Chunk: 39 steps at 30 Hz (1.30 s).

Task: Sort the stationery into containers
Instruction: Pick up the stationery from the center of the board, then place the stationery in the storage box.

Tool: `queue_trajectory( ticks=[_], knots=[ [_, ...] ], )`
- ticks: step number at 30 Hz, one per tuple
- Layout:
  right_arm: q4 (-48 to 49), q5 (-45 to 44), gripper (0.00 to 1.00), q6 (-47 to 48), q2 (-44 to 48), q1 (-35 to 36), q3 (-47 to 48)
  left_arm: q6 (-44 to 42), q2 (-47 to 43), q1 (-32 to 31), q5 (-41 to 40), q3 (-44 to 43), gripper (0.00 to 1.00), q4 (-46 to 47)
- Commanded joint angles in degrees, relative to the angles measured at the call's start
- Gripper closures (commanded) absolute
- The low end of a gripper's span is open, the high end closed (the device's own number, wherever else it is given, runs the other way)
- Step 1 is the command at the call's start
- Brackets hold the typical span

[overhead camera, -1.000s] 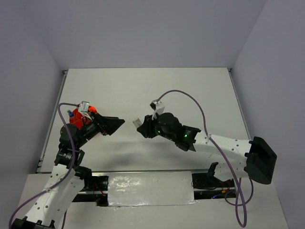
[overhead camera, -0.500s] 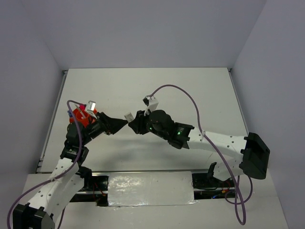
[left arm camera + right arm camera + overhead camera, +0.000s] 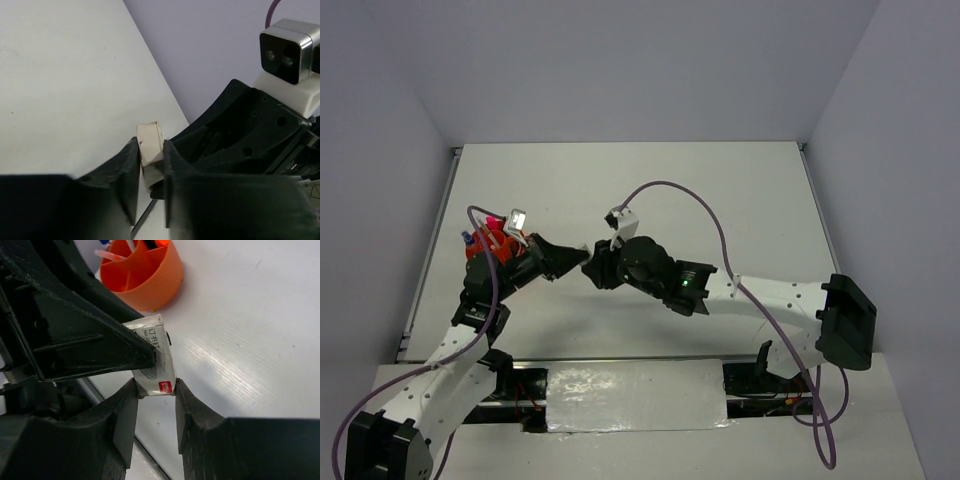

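The white block (image 3: 586, 249) hangs above the table between both arms. It is a small printed box with a red label (image 3: 156, 362). My left gripper (image 3: 580, 256) is shut on its far end, with both pads pressed against its sides (image 3: 150, 145). My right gripper (image 3: 156, 387) still clamps its near end, and both fingers touch it. The round orange tub (image 3: 483, 247) stands behind the left wrist, partly hidden by it. Pens and markers stick up from its divided compartments (image 3: 142, 272).
The right arm's black wrist and white camera (image 3: 287, 52) fill the right of the left wrist view. A purple cable (image 3: 690, 195) arcs over the table's middle. The table's left rail (image 3: 430, 250) runs close beside the tub.
The right arm carried the white block leftward to meet the left gripper. The left gripper, open a second ago, has shut on the block. The right gripper's hold is unchanged.
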State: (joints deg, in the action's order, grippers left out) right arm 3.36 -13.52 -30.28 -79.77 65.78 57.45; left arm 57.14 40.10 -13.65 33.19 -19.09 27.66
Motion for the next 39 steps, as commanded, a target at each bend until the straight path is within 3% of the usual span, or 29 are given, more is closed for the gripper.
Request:
queue_trajectory(
  ticks=[1, 2, 3, 4, 5, 7, 8, 10, 14, 15, 18, 23, 28, 35, 39],
  knots=[
    [2.09, 0.42, 0.97, 0.84, -0.83, 0.67, 3.37, -1.51, 1.47, -0.32, 1.09, -0.59, 0.79, 2.93],
    [2.44, 0.86, 0.96, 1.01, -0.92, 0.67, 3.37, -2.90, 1.65, -0.32, 0.83, -1.12, 0.94, 1.10],
    [4.97, 1.82, 0.77, 1.19, -0.39, 0.67, 2.24, -4.31, 1.74, -0.32, 0.74, -2.60, 1.00, -0.22],
    [6.82, 3.66, 0.52, 0.93, 0.22, 0.67, 0.83, -6.15, 2.00, -0.32, 0.39, -3.83, 1.00, -2.41],
    [8.67, 4.11, 0.01, -0.12, 1.18, 0.32, -2.66, -12.09, 2.09, -0.32, -3.01, -5.67, 1.00, -11.31],
    [13.07, 4.29, 0.00, -2.57, 5.39, -1.35, -7.07, -17.84, 2.61, -0.33, -11.35, -12.70, 1.00, -23.99],
    [13.86, 2.72, 0.00, -3.28, 6.98, -1.79, -11.00, -19.42, 2.53, -0.24, -19.75, -14.64, 1.00, -33.80],
    [12.56, 0.08, 0.00, -4.69, 12.16, -3.45, -13.93, -18.74, 1.48, -0.15, -26.57, -17.82, 1.00, -39.33],
    [9.13, -3.27, 0.00, -6.02, 20.34, -6.10, -19.47, -7.07, -0.98, 0.03, -44.31, -19.84, 1.00, -50.48],
    [7.73, -3.79, 0.00, -5.93, 23.22, -6.36, -19.92, -4.26, -1.33, 0.11, -51.92, -20.80, 1.00, -55.47],
    [3.96, -4.67, 0.00, -4.53, 27.45, -6.63, -20.27, 6.46, -2.04, 0.29, -63.02, -23.43, 1.00, -64.88],
    [1.04, -6.08, 0.00, -3.21, 32.21, -6.89, -22.02, 21.04, 1.03, 0.73, -72.81, -29.77, 1.00, -78.97],
    [0.60, -6.61, 0.00, -2.33, 35.47, -7.33, -23.79, 22.23, 2.09, 3.62, -75.29, -30.92, 1.00, -80.75],
    [-0.45, -6.26, 0.00, -1.36, 36.96, -7.86, -24.84, 10.19, 5.25, 22.23, -58.71, -24.69, 1.00, -65.06],
    [0.60, -5.64, 0.00, -1.44, 36.79, -7.95, -25.55, 8.94, 6.74, 24.90, -51.93, -21.61, 1.00, -57.21]
  ],
)
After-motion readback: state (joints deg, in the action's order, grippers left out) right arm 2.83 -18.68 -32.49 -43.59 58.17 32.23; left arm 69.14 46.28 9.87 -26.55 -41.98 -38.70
